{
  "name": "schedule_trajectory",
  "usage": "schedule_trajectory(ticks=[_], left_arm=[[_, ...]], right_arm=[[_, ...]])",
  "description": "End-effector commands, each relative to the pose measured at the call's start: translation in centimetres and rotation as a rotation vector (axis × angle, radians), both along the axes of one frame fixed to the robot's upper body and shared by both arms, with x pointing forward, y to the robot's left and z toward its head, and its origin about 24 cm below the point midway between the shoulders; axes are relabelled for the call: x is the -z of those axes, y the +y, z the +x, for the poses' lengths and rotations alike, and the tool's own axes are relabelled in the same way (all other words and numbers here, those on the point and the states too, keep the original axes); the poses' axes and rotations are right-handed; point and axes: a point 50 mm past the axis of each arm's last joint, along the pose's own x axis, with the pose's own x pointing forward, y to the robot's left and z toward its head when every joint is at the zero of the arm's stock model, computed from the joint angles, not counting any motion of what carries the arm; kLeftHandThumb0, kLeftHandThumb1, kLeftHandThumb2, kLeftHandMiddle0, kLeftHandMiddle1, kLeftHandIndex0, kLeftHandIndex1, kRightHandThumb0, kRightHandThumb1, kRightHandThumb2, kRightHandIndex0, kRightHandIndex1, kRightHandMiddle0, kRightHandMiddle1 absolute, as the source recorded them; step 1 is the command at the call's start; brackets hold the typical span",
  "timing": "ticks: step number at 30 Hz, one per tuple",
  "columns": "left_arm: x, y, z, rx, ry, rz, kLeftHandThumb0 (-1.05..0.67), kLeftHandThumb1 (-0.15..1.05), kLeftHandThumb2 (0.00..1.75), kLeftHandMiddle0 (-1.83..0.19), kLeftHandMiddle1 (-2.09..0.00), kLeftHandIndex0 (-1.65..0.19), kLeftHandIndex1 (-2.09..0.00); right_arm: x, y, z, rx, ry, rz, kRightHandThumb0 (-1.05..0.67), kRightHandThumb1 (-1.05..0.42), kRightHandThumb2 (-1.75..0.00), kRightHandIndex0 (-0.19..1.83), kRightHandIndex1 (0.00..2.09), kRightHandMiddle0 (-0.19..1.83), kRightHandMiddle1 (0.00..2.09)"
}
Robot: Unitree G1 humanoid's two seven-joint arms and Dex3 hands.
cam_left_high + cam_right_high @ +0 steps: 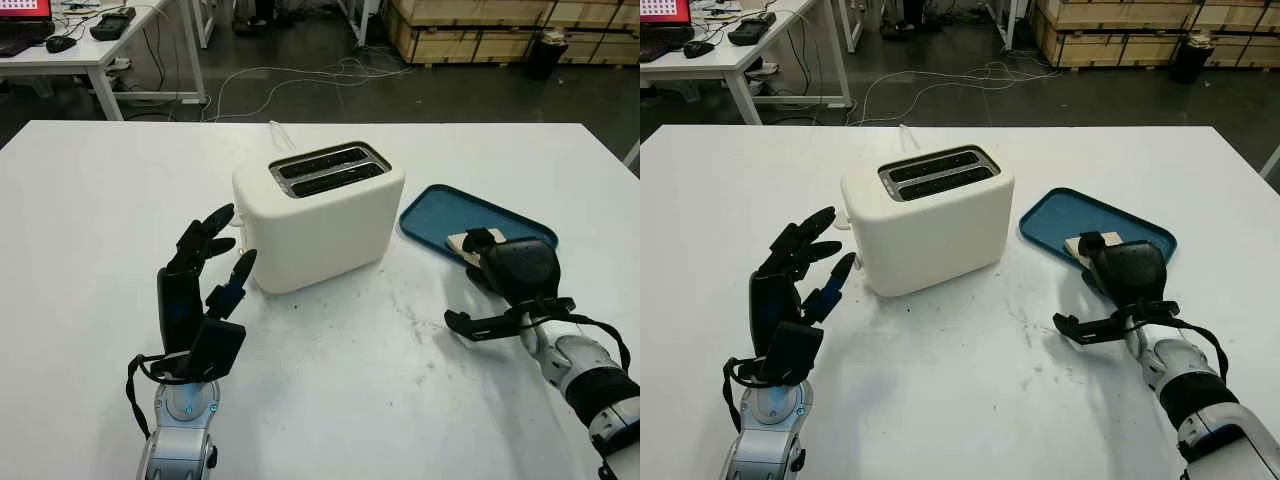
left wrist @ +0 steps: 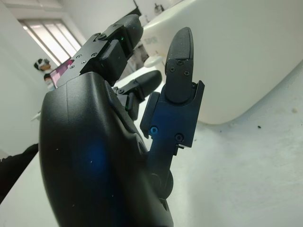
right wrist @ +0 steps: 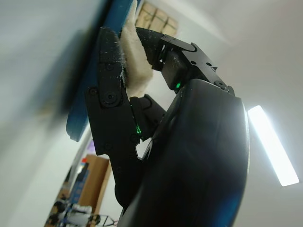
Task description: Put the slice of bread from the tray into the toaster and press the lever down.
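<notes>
While you look down through the head camera, your right hand (image 1: 505,262) sits over the near edge of the flat blue plastic tray (image 1: 440,213), fingers curled on the pale slice of bread (image 1: 468,241) there. Left of the tray stands the cream two-slot toaster (image 1: 318,212) on the white table (image 1: 90,210). Your left hand (image 1: 205,285) hovers open beside the toaster's left end. Through the right wrist camera, you see fingers (image 3: 109,90) pinching the bread (image 3: 135,52) against the tray's edge (image 3: 80,113). Through the left wrist camera, the toaster's wall (image 2: 246,61) is just beyond the uncurled fingers (image 2: 179,61).
</notes>
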Motion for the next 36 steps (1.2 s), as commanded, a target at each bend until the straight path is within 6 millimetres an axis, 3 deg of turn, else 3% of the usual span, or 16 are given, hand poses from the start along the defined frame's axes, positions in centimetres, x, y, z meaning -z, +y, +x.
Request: schedule_trajectory(ticks=[1,7,13,22,26,29,36], left_arm=[[0.0,-0.3,0.1,0.003,-0.006,0.006,-0.44,0.92,0.17,-0.34,-1.07,-0.50,-0.34],[0.1,-0.3,0.1,0.002,-0.008,0.001,-0.43,0.92,0.16,-0.33,-1.06,-0.50,-0.34],[0.0,-0.3,0.1,-0.001,-0.009,0.004,-0.44,0.92,0.17,-0.33,-1.05,-0.50,-0.34],[0.0,-0.3,0.1,0.001,-0.008,0.009,-0.44,0.92,0.18,-0.33,-1.04,-0.49,-0.33],[0.0,-0.3,0.1,-0.002,-0.010,0.007,-0.44,0.92,0.17,-0.33,-1.04,-0.50,-0.33],[0.0,-0.3,0.1,-0.001,-0.012,0.005,-0.43,0.92,0.17,-0.33,-1.04,-0.50,-0.34],[0.0,-0.3,0.1,0.000,-0.010,0.003,-0.43,0.92,0.17,-0.33,-1.03,-0.50,-0.34]], right_arm=[[-2.6,0.3,1.3,-0.035,-0.072,0.027,-0.50,-0.92,-0.58,1.03,1.75,0.54,1.75],[-4.9,0.6,2.2,-0.056,-0.096,0.009,-0.50,-0.92,-0.60,0.99,1.75,0.53,1.75],[-5.0,0.7,2.3,-0.056,-0.078,0.018,-0.52,-0.92,-0.55,0.98,1.75,0.56,1.75],[-5.2,0.1,2.8,-0.046,0.037,0.050,-0.52,-0.92,-0.60,1.00,1.75,0.57,1.75],[-6.1,-0.2,3.2,-0.073,-0.014,0.048,-0.50,-0.92,-0.58,0.99,1.75,0.56,1.75],[-8.3,-0.5,4.0,-0.098,-0.074,0.175,-0.52,-0.92,-0.59,0.94,1.75,0.56,1.75],[-16.5,-0.9,6.2,-0.220,-0.141,0.527,-0.56,-0.92,-0.47,0.89,1.75,0.64,1.75]])
